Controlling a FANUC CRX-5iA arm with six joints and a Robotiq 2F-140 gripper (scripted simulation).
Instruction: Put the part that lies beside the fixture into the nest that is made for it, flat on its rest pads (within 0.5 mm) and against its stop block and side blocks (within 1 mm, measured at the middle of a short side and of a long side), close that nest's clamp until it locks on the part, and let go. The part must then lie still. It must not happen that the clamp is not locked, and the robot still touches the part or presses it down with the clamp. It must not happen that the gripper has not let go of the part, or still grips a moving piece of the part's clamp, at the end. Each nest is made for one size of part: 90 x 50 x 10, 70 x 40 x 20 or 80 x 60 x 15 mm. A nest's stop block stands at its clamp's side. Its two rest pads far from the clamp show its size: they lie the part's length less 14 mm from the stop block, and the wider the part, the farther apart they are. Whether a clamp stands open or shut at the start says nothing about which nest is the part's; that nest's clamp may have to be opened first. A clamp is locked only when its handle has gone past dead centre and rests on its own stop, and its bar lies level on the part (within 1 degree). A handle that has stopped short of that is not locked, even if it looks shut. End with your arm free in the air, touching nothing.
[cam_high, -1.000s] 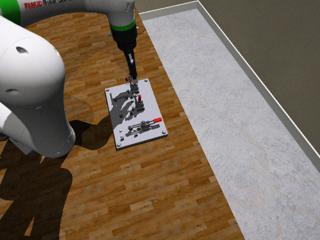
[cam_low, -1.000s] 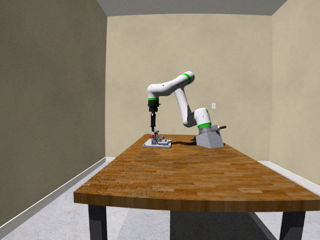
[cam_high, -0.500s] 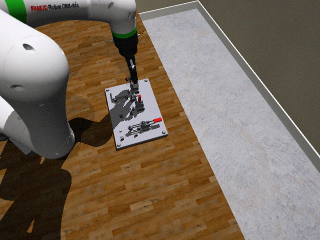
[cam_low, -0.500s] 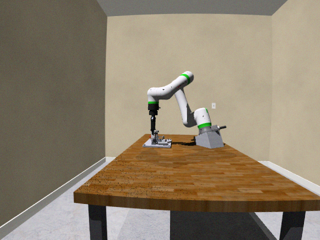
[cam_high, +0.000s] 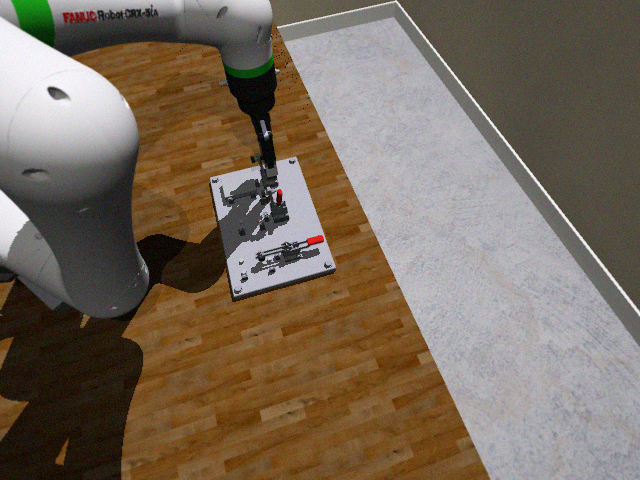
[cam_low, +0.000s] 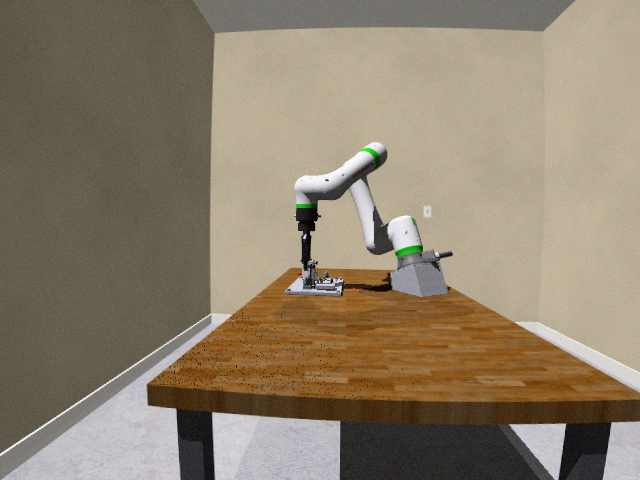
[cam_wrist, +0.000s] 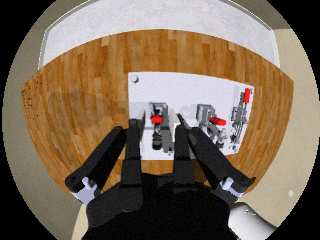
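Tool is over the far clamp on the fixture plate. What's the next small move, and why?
Probably ease the tool straight down over the far clamp's red handle, keeping it centred. In the wrist view the handle lies in the gap between the fingers, which stand partly open with nothing held. Whether that handle rests on its stop cannot be told.
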